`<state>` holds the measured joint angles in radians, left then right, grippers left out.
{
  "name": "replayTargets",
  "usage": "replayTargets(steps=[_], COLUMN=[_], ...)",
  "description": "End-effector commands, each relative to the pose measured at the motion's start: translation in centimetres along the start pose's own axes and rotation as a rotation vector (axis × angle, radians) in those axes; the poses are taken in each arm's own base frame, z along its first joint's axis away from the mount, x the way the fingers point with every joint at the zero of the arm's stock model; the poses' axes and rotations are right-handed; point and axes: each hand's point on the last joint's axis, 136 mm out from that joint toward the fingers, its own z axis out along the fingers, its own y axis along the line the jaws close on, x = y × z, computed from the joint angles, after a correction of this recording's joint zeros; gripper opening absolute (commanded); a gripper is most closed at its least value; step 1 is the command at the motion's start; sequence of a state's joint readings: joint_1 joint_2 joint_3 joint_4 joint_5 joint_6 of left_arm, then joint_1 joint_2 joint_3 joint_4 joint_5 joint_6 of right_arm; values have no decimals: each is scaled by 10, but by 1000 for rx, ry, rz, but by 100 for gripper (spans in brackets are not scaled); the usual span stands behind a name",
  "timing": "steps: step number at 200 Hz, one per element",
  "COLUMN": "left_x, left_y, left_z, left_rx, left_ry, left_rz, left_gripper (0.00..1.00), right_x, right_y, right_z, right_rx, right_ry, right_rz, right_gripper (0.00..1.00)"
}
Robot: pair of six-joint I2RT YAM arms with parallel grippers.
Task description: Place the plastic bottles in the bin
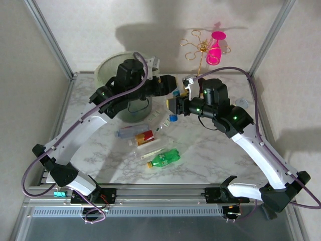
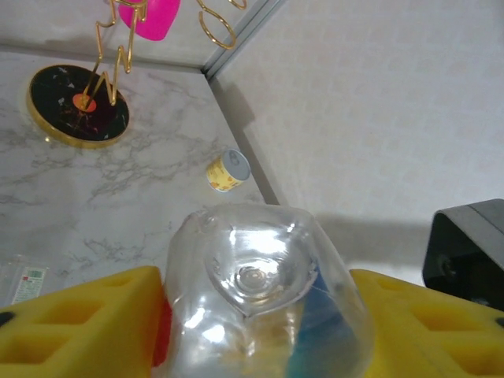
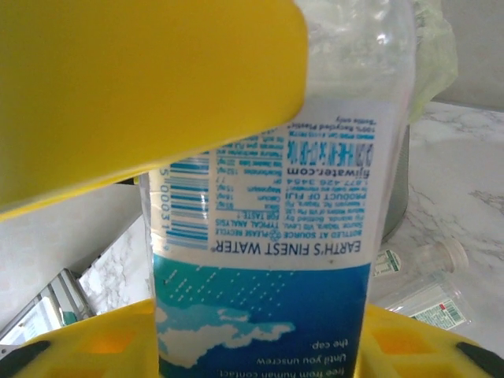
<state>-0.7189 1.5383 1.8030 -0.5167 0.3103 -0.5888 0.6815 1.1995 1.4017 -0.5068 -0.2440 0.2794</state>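
The right gripper is clamped tight on a Fiji water bottle, gripping it at the blue part of the label and holding it in the air just right of the bin. The left gripper straddles the same bottle's clear base, with its yellow pads against both sides. How firmly it pinches I cannot tell. A green bottle and other bottles lie on the marble table in front of the bin.

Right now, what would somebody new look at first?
Probably the two arms nose to nose mid-table, the right gripper clamped on a blue-labelled water bottle. Then the bright pink goblet on its gold wire stand at the back, and the loose bottles lying near the pale-green bin.
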Motion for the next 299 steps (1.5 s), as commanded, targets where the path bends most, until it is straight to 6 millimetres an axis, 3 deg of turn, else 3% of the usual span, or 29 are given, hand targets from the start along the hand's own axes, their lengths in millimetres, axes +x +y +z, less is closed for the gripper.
replayTargets(steps=[1, 50, 63, 95, 131, 174, 225, 242, 299], left_x=[4, 0, -2, -8, -41, -115, -176, -186, -195], left_y=[-18, -14, -12, -5, 33, 104, 158, 173, 231], left_z=[0, -3, -4, -5, -21, -75, -128, -130, -105], left_rx=[45, 21, 13, -6, -107, -238, -333, -358, -445], left_ry=[14, -9, -19, -39, -136, -395, -724, -787, -899], left_rz=[26, 43, 44, 35, -16, -174, -285, -296, -337], left_gripper=[52, 46, 46, 46, 45, 41, 39, 39, 36], right_x=[-17, -10, -11, -11, -16, -14, -7, -4, 6], right_y=[9, -1, -2, -5, -6, -9, -11, -7, -8], right_z=[-3, 5, 5, 3, -6, -22, -35, -37, -49], right_rx=[-20, 19, 29, 50, 71, 112, 136, 120, 136], right_ry=[-53, -24, -26, -26, -46, -46, -14, -3, 26], right_rz=[-31, -18, -21, -29, -40, -40, -24, -3, 17], right_gripper=[47, 60, 68, 98, 99, 99, 99, 99, 99])
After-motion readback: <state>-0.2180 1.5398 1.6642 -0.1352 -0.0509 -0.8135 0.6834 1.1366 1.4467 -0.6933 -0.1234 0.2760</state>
